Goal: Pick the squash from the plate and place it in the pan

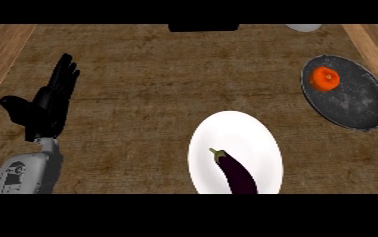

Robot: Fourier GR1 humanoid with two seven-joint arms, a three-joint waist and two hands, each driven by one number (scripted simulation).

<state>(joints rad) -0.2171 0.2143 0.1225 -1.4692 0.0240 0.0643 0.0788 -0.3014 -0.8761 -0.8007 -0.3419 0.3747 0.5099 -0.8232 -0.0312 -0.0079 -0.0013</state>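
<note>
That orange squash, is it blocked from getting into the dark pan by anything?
No. The orange squash already lies inside the pan at the right. The white plate holds only an eggplant. The left hand rests open at the left; no right hand shows.

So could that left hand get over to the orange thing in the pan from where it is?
Probably not easily. The left hand rests open at the counter's far left, while the orange squash sits in the dark pan at the far right. Nothing blocks the way, though the white plate holding an eggplant lies lower down between them.
</note>
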